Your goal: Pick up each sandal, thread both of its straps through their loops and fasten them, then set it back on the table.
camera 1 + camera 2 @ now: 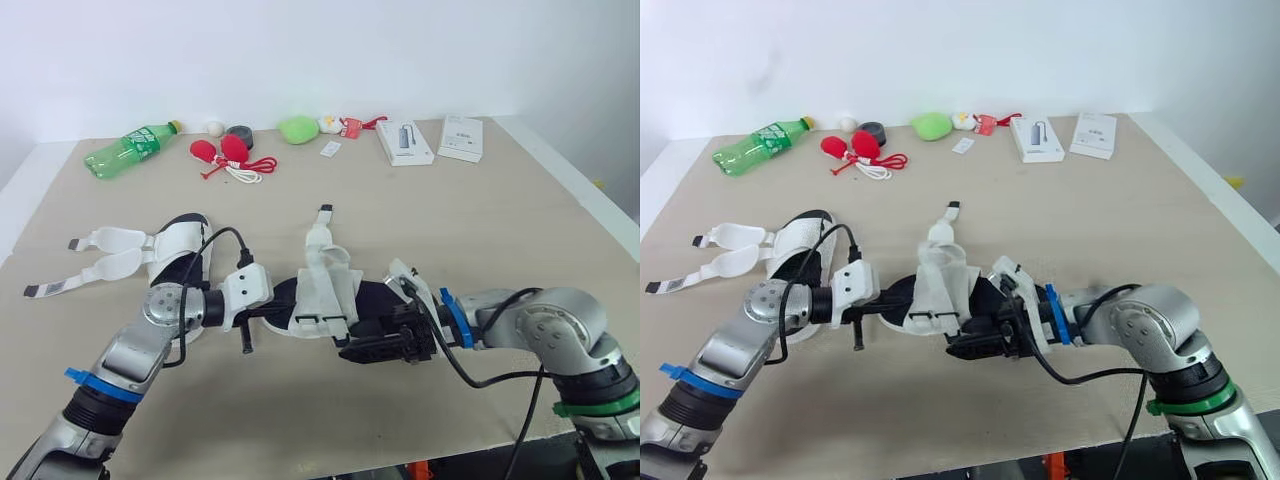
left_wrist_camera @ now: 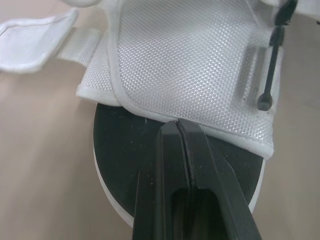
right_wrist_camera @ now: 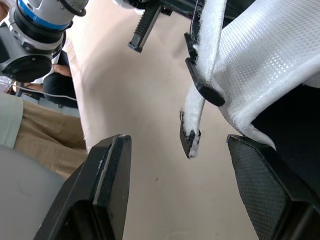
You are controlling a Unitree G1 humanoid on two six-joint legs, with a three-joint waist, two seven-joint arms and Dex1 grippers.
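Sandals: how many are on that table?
2. The middle sandal is in the table's front half; the left sandal sits toward the robot's left side. None appears hidden.

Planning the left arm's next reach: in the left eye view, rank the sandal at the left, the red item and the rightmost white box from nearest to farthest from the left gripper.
From the left gripper:
1. Left sandal, close by, to the left.
2. Red item, at the back, left of centre.
3. Rightmost box, at the back right.
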